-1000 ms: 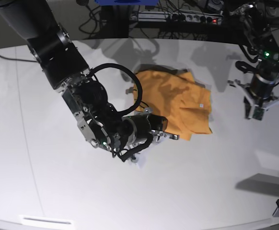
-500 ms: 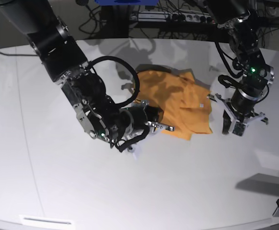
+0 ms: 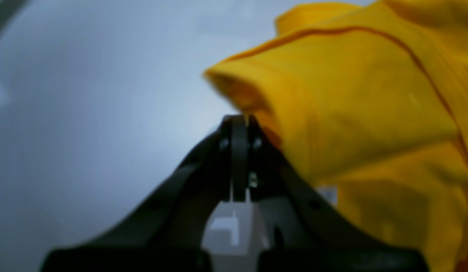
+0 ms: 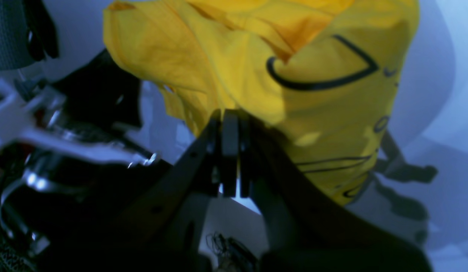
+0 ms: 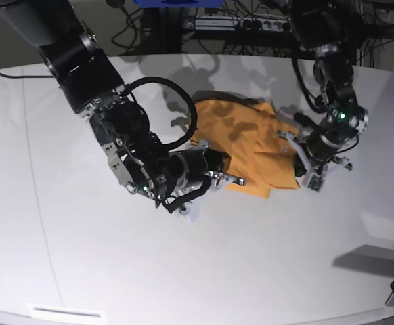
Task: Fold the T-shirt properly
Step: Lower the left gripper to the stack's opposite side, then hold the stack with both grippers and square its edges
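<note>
Black print on the T-shirt (image 4: 332,94) is seen only by the right wrist view. The closed right pincer (image 4: 230,117) grips its edge; the closed left pincer (image 3: 239,121), seemingly empty, sits just beside its sleeve.

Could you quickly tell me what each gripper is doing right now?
Left gripper: closed, at the T-shirt edge; grip unclear.
Right gripper: closed, against the shirt; grip unclear.

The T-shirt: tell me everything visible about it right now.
The T-shirt is orange-yellow, soft thin cloth, lying crumpled and partly folded on the white table. A small white tag shows on top; dark line markings appear in the right wrist view. The shut right gripper meets its near-left edge, and the shut left gripper sits at its right edge.
</note>
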